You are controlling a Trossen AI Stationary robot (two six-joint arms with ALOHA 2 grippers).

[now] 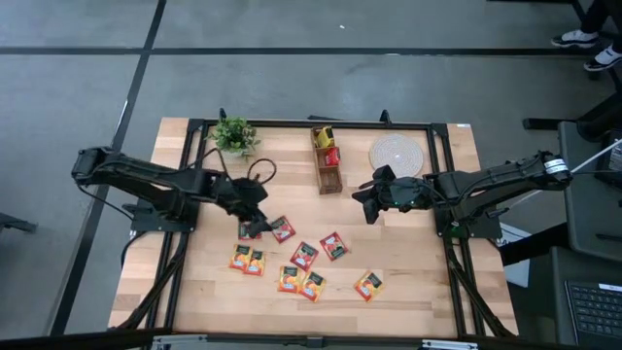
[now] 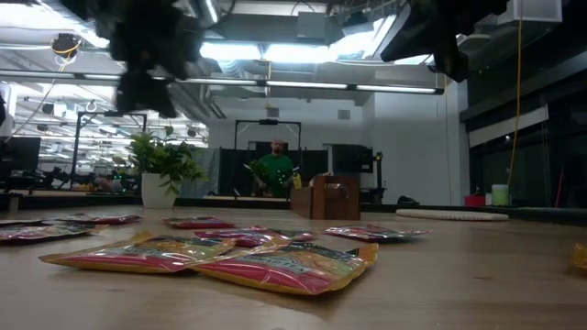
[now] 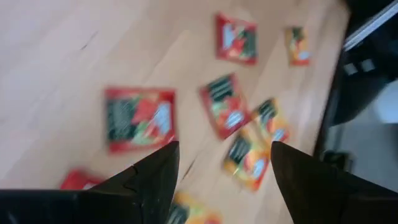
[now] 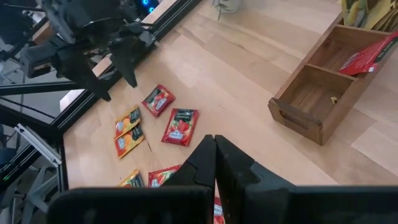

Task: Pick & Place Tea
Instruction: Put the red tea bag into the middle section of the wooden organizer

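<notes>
Tea sachets (image 1: 304, 255) lie scattered on the table's (image 1: 418, 282) near half. The left gripper (image 1: 255, 207) hovers over the leftmost ones, jaws spread, empty. The right gripper (image 1: 370, 201) waits right of the wooden box (image 1: 328, 160), jaws pressed together, empty.

Pale wooden table (image 1: 418, 292): scattered tea sachets (image 1: 304, 255), wooden box (image 1: 328, 160), potted plant (image 1: 234, 135), round woven mat (image 1: 396, 154).

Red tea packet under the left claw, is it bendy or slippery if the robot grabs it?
Probably bendy: the red tea packet is thin and lies flat on the table. Its wrapper looks glossy, so it might slide when nudged. The left gripper, open above it, likely has to pinch an edge.
</notes>
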